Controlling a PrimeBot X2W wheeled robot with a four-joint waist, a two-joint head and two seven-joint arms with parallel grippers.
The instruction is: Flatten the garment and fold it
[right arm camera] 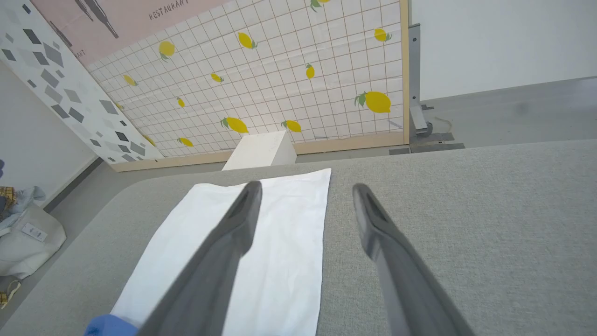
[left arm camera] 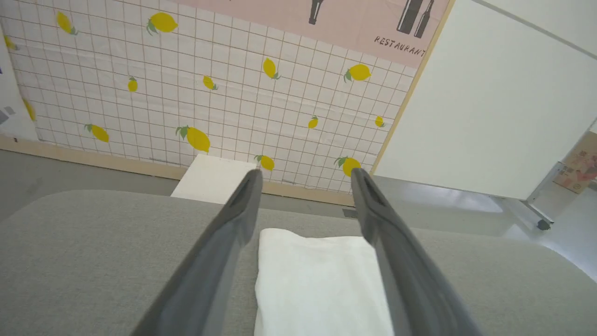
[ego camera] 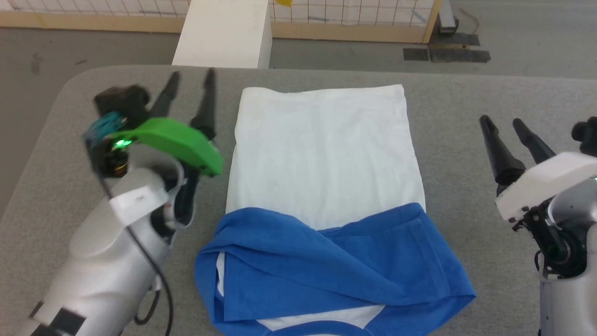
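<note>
Garment (ego camera: 322,154) first: we see one shirt lying flat on the grey worktop (ego camera: 457,107), between our two tools and touching neither. In the head view its white body stretches away from us as a neat rectangle. The two blue sleeves (ego camera: 326,261) are folded across the near end, one crossing over the other, with a curve of blue neckband at the bottom edge.

The left tool (ego camera: 193,73) hovers just beside the shirt's left edge, its two dark fingers spread and holding nothing. The right tool (ego camera: 501,121) sits well apart on the other side, its two fingers likewise spread and empty.

The left wrist view adds the shirt's white far end lying between the parted fingers. Beyond the worktop it gives us one white box (left arm camera: 205,179) before a gridded wall panel (left arm camera: 186,93) printed with yellow lemons. Above that is a pink poster (left arm camera: 354,18) lettered "RESTAURANT".

The right wrist view offers the long white body running past its left finger, a scrap of blue at the bottom edge, and one pale bag (right arm camera: 28,238) on the floor at far left.
</note>
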